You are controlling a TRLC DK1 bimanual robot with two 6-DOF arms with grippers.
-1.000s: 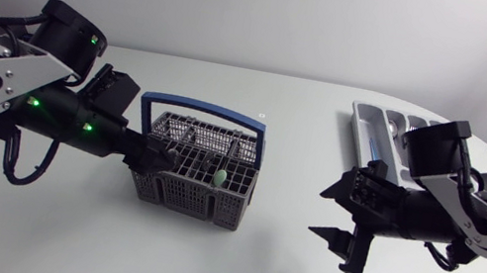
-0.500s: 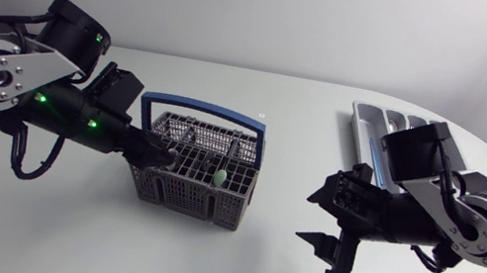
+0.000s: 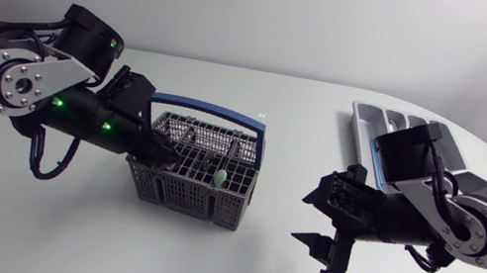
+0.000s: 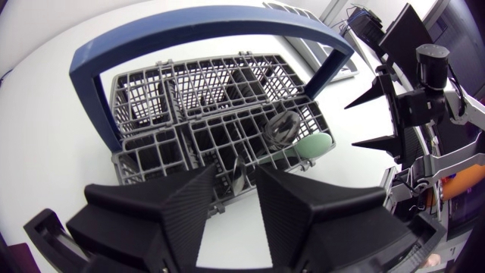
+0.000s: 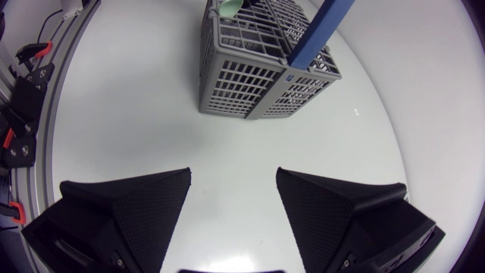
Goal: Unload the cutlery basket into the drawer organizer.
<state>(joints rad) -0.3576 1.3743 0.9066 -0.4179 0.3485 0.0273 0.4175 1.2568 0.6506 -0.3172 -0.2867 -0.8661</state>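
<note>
Head view puts the cutlery basket (image 3: 202,174) on the bench (image 3: 231,265), pieces standing in it, well apart from the drawer organizer (image 3: 367,118); unloading looks mostly undone. Left hand (image 3: 170,154) sits at the basket's rim, narrowly parted about a slim metal handle (image 4: 237,168), not yet gripping; right hand (image 5: 233,182) hangs wide open between basket and organizer.

one grey cutlery basket (image 3: 181,192) with one blue handle (image 3: 211,108). one drawer organizer (image 3: 371,116). two arms with one gripper each, the left gripper (image 4: 236,176) and the right gripper (image 5: 233,182), two fingers apiece. three pieces show in the basket: one pale green piece (image 4: 314,144), one looped metal piece (image 4: 282,126), one thin metal strip (image 4: 238,168).
</note>
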